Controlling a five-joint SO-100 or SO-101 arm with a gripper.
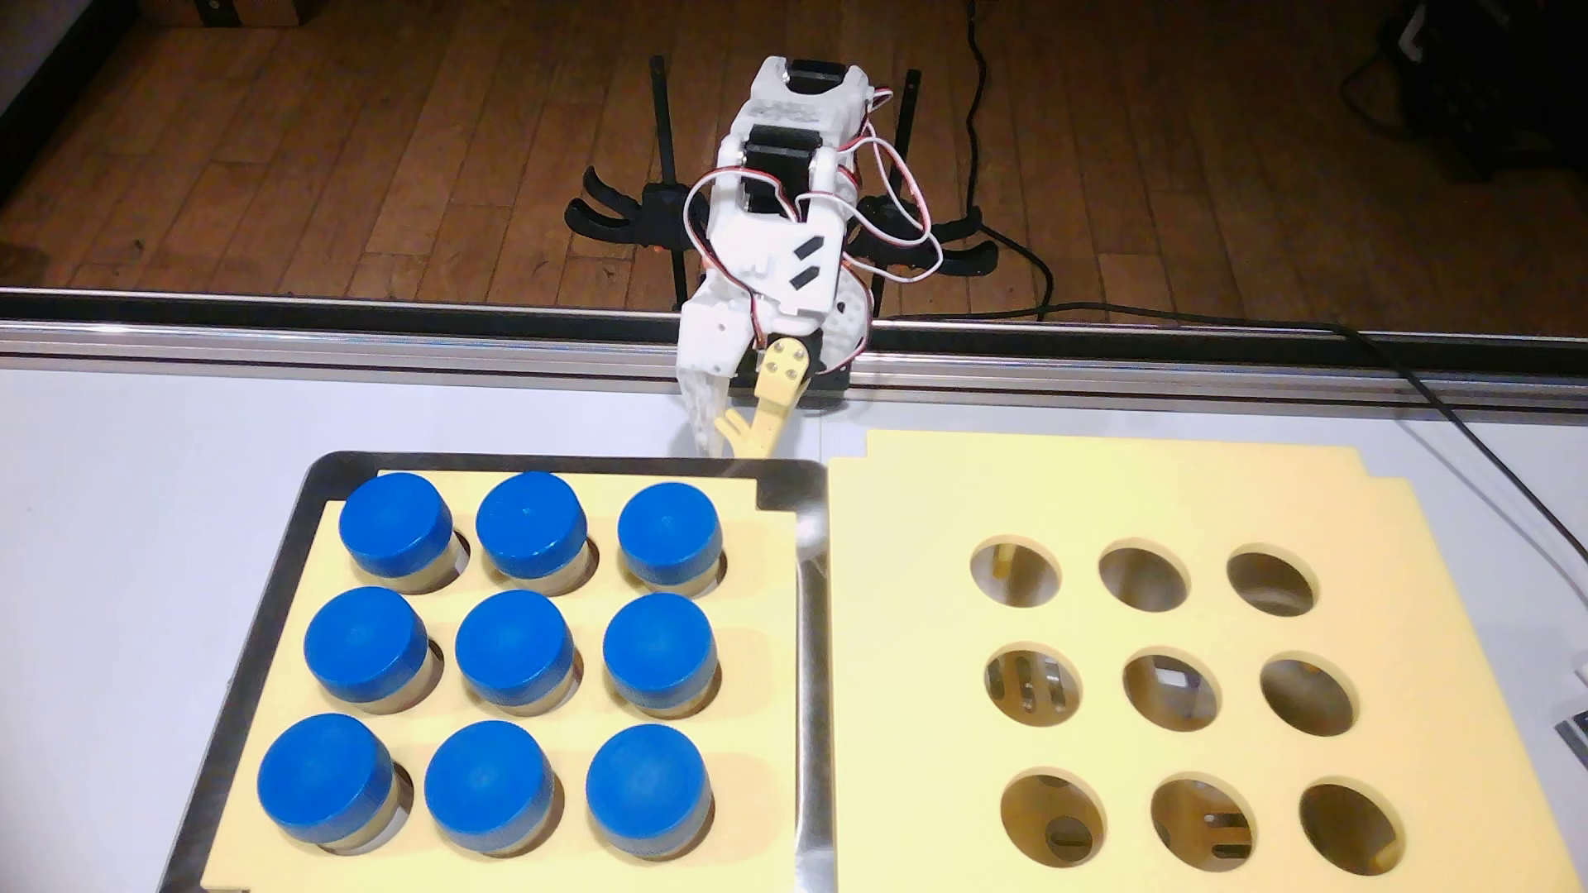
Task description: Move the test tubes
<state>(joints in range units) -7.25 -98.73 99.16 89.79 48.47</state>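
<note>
Lower left of frame: nine tubes (514,651) seated in left rack (756,618). Gripper (730,442) at top centre, clenched, empty. Tubes look light, rigid; you should grip ribbed blue caps

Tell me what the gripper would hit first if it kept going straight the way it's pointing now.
The gripper points down and toward the camera, tips just beyond the metal tray's far rim. Going straight on, it would probably meet the white table or that rim first; one view cannot settle the depth.
</note>
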